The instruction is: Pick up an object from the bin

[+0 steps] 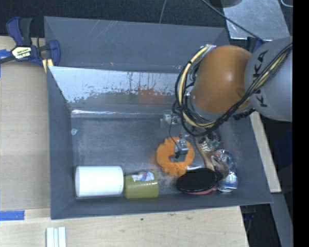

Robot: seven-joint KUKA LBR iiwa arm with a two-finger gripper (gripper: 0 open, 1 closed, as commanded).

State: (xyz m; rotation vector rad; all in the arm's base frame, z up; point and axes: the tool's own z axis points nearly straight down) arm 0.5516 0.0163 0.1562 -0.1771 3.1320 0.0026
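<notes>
Where the arm enters from the right of the camera view, I read the gripper (181, 150) directly over the orange, fuzzy, ring-shaped object (168, 162), which lies on the floor of the grey metal bin (59, 153), right of centre and towards the near wall. The gripper's tip overlaps the upper right part of the ring. I cannot tell whether the gripper is spread or pressed together, nor whether it touches the ring. Just beside the ring, on its near right, lies a black oval disc with a red rim (198, 180). A crinkled, shiny clear wrapper (227, 170) lies just right of the disc. A white cylindrical roll (99, 181) lies on its side in the near left corner, with an olive-green cylinder (141, 187) touching its right end. Both are well apart from the gripper.
</notes>
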